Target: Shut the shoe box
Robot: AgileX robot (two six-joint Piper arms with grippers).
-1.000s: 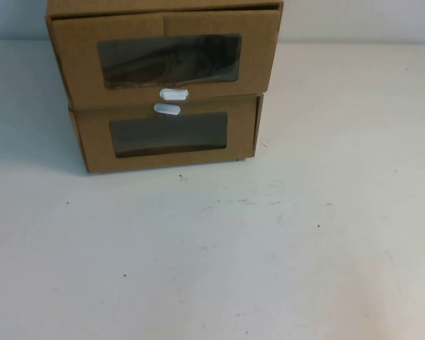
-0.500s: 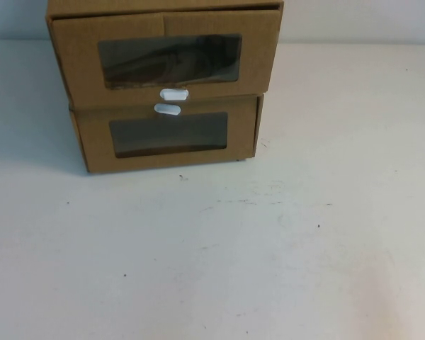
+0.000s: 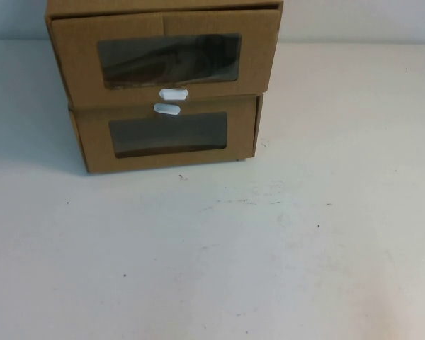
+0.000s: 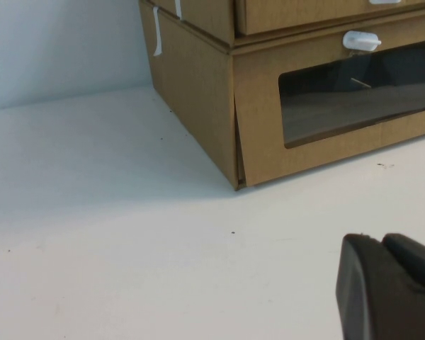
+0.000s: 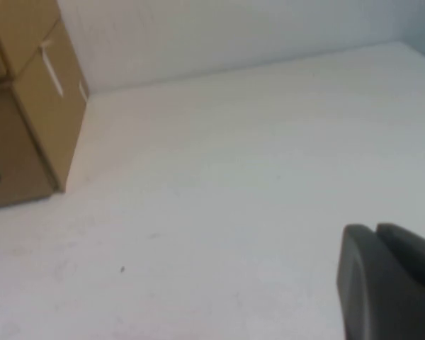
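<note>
Comparing the 3 high views: no item has moved across the last second, and neither arm has entered that view. The task therefore looks finished.

- Item 1, the shoe box [image 3: 163, 53]: brown cardboard drawer box with a wide window. It sits on top of item 2 at the far left-centre of the table [image 3: 283, 248]. The white tab [image 3: 173, 93] is at the bottom edge of its front. The front panel sits about flush with the box beneath, so the drawer is judged pushed in.
- Item 2, the lower box [image 3: 166, 138]: smaller window, with its own tab [image 3: 167, 108] at the top edge of its front.
- Item 3, the left gripper [image 4: 389, 287]: low over the table, well short of the lower box's front-left corner. Fingers are drawn together with only a thin seam between them, holding nothing.
- Item 4, the right gripper [image 5: 389, 283]: over bare table, well apart from the right side of the boxes. Fingers are likewise narrow and empty.
</note>
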